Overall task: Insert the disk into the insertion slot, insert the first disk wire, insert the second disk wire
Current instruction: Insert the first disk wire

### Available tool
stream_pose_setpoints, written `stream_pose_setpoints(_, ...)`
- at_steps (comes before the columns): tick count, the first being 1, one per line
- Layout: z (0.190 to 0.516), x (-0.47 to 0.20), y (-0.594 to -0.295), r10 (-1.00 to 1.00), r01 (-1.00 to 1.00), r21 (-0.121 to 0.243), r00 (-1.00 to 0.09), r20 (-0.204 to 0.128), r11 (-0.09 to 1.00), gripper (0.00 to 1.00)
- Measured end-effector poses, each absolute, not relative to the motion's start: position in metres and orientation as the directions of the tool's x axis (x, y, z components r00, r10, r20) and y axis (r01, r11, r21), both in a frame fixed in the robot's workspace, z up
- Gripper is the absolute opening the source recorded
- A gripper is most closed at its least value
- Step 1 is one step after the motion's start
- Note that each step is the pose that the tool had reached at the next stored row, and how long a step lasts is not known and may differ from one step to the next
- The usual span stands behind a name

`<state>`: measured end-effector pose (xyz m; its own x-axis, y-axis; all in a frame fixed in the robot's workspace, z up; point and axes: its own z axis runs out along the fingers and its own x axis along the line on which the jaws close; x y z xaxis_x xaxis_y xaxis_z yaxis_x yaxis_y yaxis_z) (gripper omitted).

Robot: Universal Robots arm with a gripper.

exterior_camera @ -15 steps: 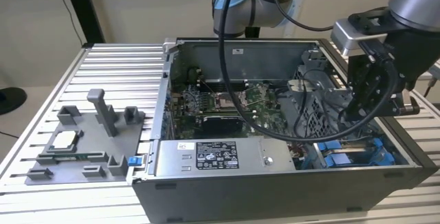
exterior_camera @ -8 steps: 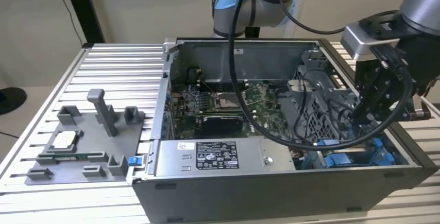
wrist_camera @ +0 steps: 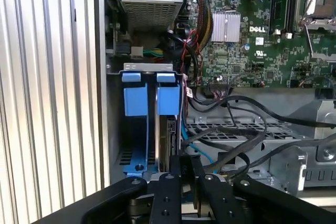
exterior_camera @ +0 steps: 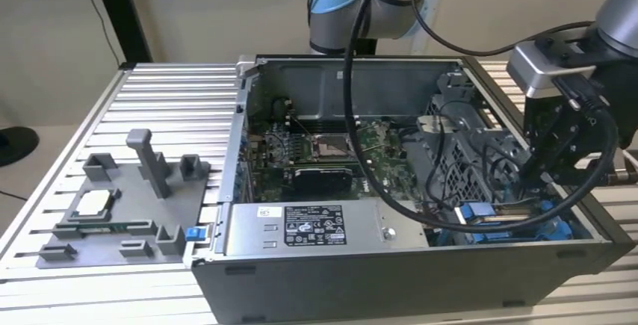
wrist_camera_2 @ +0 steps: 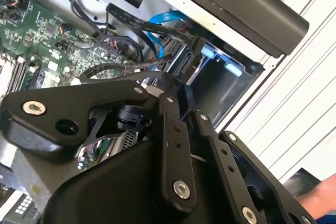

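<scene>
Open dark grey computer case on slatted aluminium table; arm reaches down into the case corner at the exterior view's right.

Black two-finger gripper is low inside the case, just over the drive bay; in both wrist views its fingers are drawn close together, a narrow stance; whether anything is pinched between them cannot be told, the tips being crowded by cables.

Flat silver disk stands on edge inside the insertion slot, a narrow bay of dark grey perforated metal; the bright blue carrier tab sits at the disk's end toward the power-supply box; a second blue tab is just beside it, on the side toward the case wall, with open bay below it. The gripper tips are at the disk's other end, very near its edge; contact cannot be confirmed.

Thin blue cable and several black cables loop from the green motherboard toward that same end of the bay; in the second wrist view a flat black cable ends close ahead of the fingers; whether it is seated is not visible.

Grey power-supply box lies along the near case wall; a grey plastic fixture stands on the table, well apart, toward the exterior view's left.
</scene>
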<state>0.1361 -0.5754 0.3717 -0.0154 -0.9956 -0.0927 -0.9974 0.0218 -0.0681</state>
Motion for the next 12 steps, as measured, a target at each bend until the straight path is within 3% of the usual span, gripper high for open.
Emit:
stream_pose_setpoints(8,0.369,0.142,-0.581,-0.996,-1.0,-0.003,-0.021,-0.091,0.022,0.0)
stream_pose_setpoints(12,0.365,0.148,-0.582,-0.995,-1.0,0.001,-0.022,-0.093,0.022,0.0)
